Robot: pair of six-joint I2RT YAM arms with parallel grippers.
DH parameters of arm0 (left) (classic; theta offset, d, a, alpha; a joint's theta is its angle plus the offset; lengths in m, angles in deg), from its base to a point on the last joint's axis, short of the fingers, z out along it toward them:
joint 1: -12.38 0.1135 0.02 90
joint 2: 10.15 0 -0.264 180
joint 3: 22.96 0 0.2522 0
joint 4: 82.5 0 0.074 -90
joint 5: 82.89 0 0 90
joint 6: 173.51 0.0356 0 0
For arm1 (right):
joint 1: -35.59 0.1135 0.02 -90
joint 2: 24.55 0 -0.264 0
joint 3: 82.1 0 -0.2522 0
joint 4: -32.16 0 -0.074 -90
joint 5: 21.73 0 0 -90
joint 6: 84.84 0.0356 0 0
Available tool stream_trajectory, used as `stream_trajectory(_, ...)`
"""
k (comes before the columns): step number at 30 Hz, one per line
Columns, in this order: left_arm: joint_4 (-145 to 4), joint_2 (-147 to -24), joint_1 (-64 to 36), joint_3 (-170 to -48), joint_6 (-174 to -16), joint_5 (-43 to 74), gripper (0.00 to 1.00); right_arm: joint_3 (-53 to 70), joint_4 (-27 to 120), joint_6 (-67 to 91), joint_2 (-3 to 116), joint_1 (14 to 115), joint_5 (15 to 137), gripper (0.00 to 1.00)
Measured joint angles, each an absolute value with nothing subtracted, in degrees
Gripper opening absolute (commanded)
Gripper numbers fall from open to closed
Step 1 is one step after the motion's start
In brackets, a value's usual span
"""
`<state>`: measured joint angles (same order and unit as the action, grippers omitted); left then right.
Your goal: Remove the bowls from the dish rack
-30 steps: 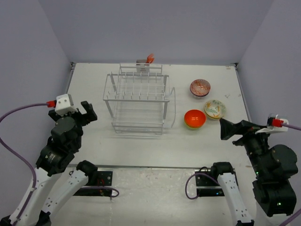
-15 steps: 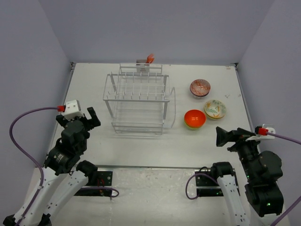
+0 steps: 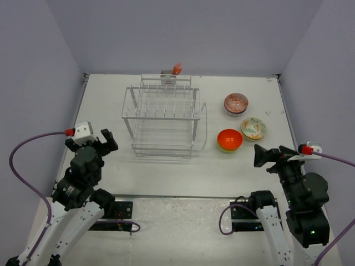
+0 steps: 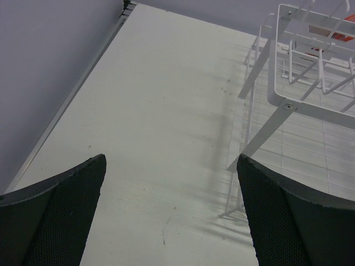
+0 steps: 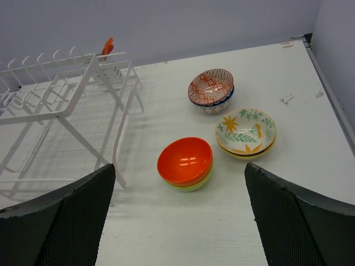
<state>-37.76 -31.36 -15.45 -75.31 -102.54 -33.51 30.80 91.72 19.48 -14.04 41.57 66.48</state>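
The white wire dish rack (image 3: 162,119) stands at the table's middle, and I see no bowls in its slots. To its right the bowls sit on the table in three nested pairs: a bright orange bowl (image 3: 229,139) (image 5: 184,160) in a lime green one, a pale floral bowl (image 3: 253,127) (image 5: 246,130) in a yellowish one, and a red-zigzag bowl (image 3: 236,102) (image 5: 210,87) in a blue-patterned one. My left gripper (image 3: 91,143) (image 4: 171,160) is open, near-left of the rack (image 4: 299,105). My right gripper (image 3: 272,154) (image 5: 180,166) is open, nearer than the orange bowl.
An orange clip (image 3: 177,68) (image 5: 107,46) sits on the small basket at the rack's far side. Purple walls close in the table on three sides. The rack's side loop (image 5: 123,127) juts out toward the bowls.
Both arms have sunk lower. The grippers stayed open. The bowls and rack have not moved.
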Motion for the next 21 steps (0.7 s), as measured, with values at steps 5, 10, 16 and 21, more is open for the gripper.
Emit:
stream_trajectory(5,-38.1,-32.1,-15.4,-75.3,-102.5,-32.8,1.00,32.4,89.1,19.7,-12.1,41.6,64.6,0.99)
stream_trajectory(10,-39.4,-33.3,-15.4,-73.9,-102.4,-31.0,1.00,35.1,87.8,19.7,-10.0,41.6,62.2,0.99)
stream_trajectory(16,-39.9,-35.5,-15.0,-73.4,-102.4,-29.0,1.00,35.8,87.4,19.9,-9.8,41.6,61.8,0.99)
stream_trajectory(21,-40.6,-35.8,-14.1,-73.4,-102.4,-27.8,1.00,35.8,87.2,21.4,-9.5,41.6,61.8,0.99)
